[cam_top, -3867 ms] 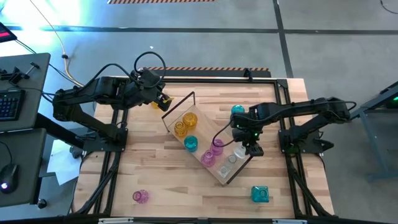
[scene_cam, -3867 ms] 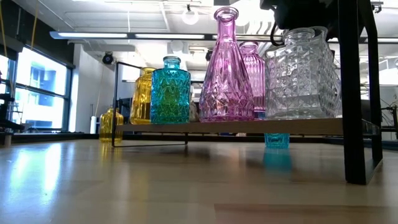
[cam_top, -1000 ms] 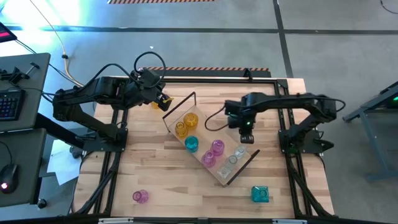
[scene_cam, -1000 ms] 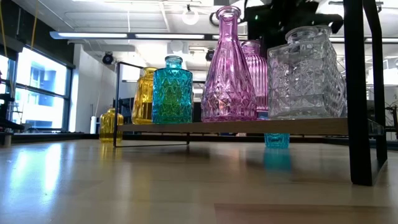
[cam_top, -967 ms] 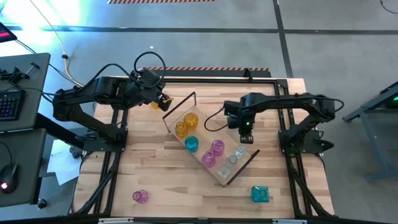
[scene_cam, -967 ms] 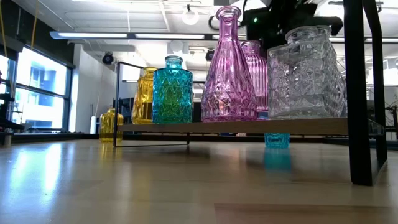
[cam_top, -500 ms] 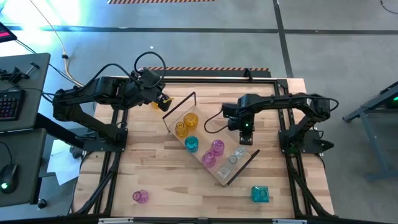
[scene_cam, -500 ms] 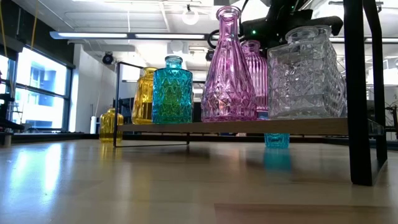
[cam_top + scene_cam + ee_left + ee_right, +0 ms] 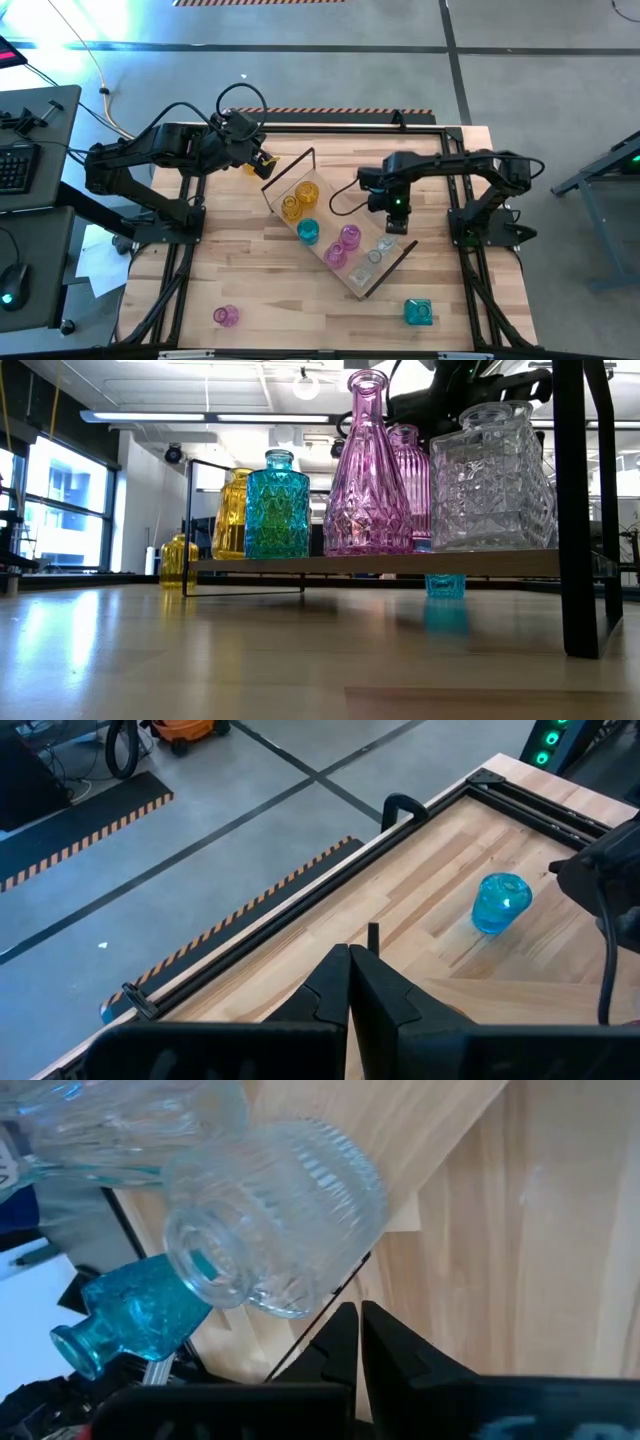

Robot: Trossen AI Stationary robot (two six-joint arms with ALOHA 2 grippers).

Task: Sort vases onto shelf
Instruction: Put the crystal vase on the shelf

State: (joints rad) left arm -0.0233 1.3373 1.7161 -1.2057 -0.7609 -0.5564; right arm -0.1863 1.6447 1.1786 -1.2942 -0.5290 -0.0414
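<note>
High view: vases (image 9: pixel 307 231) on shelf (image 9: pixel 362 283)

Both end effectors closed: left end effector (image 9: pixel 262 163) rearward, right end effector (image 9: pixel 394 215) central.

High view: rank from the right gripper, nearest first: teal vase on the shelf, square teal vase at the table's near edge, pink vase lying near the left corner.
From the right gripper:
1. Teal vase on the shelf, mid-shelf, toward the left arm.
2. Square teal vase, near edge, right side of the table.
3. Pink vase, lying near the near-left corner, clearly farthest.
</note>
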